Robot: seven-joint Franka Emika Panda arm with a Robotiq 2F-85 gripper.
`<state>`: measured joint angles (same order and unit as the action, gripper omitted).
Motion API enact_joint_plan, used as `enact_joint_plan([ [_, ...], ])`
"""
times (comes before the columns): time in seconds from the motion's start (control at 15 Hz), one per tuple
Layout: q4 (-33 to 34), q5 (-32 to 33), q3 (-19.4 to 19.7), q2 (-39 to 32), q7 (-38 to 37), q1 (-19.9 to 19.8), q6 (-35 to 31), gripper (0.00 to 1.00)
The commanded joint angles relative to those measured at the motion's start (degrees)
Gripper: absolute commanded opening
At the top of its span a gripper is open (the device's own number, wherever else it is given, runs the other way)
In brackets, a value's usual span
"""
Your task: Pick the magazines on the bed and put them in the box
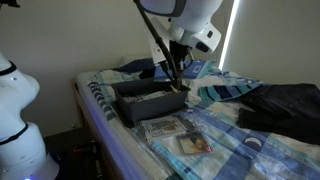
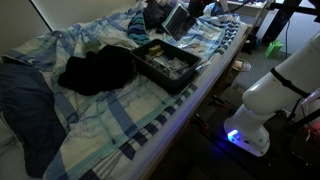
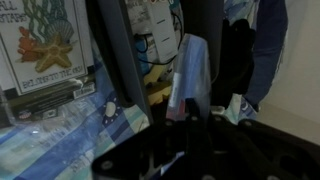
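The dark two-fingered gripper point(image 1: 178, 88) has its jaws pressed nearly together. It hangs over the 3 o'clock end of the dark grey-black shallow rectangular box point(image 1: 135, 108). The wrist view is murky, so I cannot tell if that pale strip at the fingertips is pinched or merely behind them; I judge it pinched.

Both magazines appear to be on the wide bed with the pale blue-and-white checked sheet point(image 1: 228, 128), outside the box. The larger thin flat booklet with a pale cover point(image 1: 165, 128) lies just beside the box's near wall. The smaller booklet with an orange-tan pictured cover point(image 1: 195, 143) is just beside it at 4 o'clock. From the gripper the pair sits at about 5 o'clock, lined up along a 10-to-4 axis.

The sheet is rumpled and soft, and a bulky dark bundle of cloth point(image 2: 95, 70) lies well apart from the box. The room is dim.
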<state>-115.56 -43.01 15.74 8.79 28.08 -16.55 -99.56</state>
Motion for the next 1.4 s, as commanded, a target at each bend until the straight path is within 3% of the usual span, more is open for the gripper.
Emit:
enact_joint_plan([
  [0.0,-2.09,-0.1,-0.55,3.46,-1.74,2.49,1.13,0.01],
  [0.6,-3.96,1.55,-2.59,3.19,-1.46,7.1,7.0,0.01],
  [1.33,-7.24,6.41,-3.69,-4.53,-0.54,7.49,7.8,0.01],
])
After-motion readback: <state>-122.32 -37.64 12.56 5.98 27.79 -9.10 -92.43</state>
